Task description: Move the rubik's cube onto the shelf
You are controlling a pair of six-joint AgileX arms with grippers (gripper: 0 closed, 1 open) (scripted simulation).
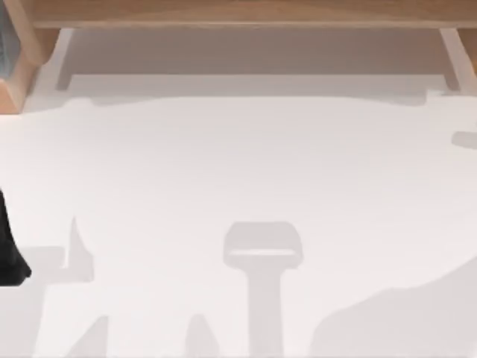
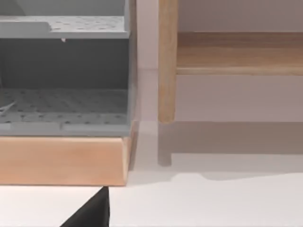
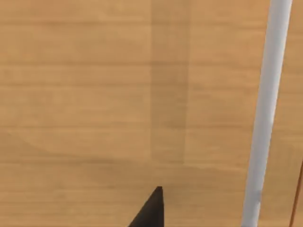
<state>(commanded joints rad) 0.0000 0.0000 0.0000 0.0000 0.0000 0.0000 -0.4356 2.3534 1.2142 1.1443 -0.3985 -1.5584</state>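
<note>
The rubik's cube is out of view. The shelf (image 1: 238, 11) is a long light-brown board across the back of the table, standing on wooden side supports (image 2: 166, 61). My left arm (image 1: 9, 253) sits at the table's left edge. One dark fingertip (image 2: 92, 213) of its gripper points toward the shelf's left end, low over the white table. In the right wrist view, a single dark fingertip (image 3: 152, 210) of my right gripper hangs close over a light-brown wooden surface (image 3: 94, 94) with a pale strip (image 3: 267, 109) beside it.
A grey perforated rack (image 2: 66, 99) on a wooden base (image 2: 61, 161) stands at the back left, just beside the shelf's left support. The white table (image 1: 238, 171) stretches in front of the shelf, crossed by arm shadows.
</note>
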